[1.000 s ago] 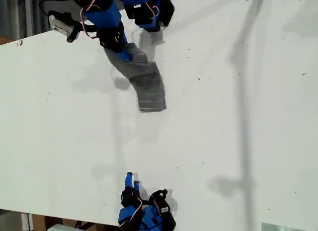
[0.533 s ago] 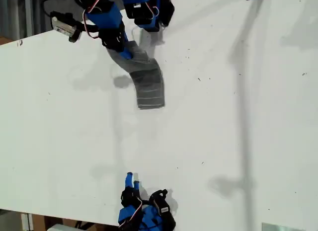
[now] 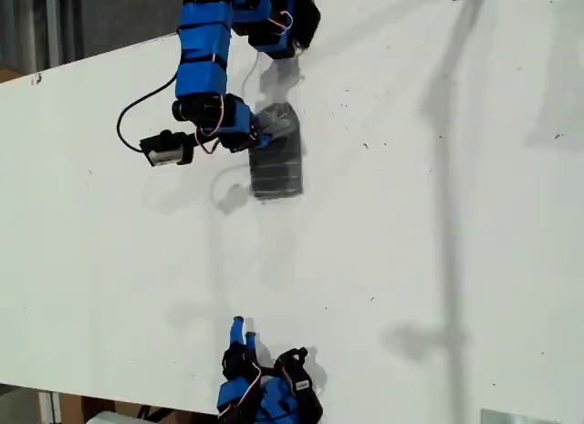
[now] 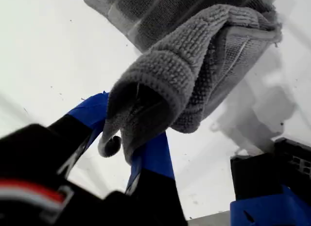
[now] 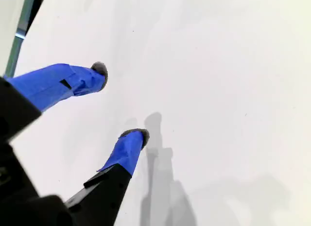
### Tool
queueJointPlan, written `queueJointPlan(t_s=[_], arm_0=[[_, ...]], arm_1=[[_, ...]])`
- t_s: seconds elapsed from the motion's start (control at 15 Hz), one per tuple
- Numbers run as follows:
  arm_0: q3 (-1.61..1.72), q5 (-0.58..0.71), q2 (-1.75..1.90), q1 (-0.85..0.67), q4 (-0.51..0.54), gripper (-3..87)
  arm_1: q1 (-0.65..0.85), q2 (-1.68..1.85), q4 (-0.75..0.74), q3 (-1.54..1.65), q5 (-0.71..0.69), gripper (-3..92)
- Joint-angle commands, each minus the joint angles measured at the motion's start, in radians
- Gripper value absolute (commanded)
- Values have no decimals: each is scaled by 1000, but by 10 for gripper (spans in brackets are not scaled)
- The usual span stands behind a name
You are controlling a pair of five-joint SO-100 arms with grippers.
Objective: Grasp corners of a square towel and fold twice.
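— One gripper matters: my first gripper [image 4: 131,148] is clamped on a bunched edge of the towel [image 3: 276,160], which lies lengthwise down the desk [image 3: 438,260] beside it

— And my second gripper [image 5: 121,102]?

— Jaws apart, well away over bare desk

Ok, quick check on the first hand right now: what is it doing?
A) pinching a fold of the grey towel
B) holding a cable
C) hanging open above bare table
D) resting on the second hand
A: in the first wrist view my first hand has its blue fingers closed on a bunched fold of the towel, while my second hand is open over bare table.
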Motion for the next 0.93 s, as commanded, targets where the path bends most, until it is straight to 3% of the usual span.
queueJointPlan(t_s=[0.0,0.53,0.67,0.87], arm_0=[[3,2,5,9,-15,221],[3,3,5,14,-15,220],[3,3,5,15,-15,220],[3,3,5,15,-15,220]], arm_1=[[-12,-130,-48,-144,-32,-1],[2,-462,-170,-353,-104,1],[0,-465,-172,-357,-104,240],[0,-448,-164,-362,-114,351]])
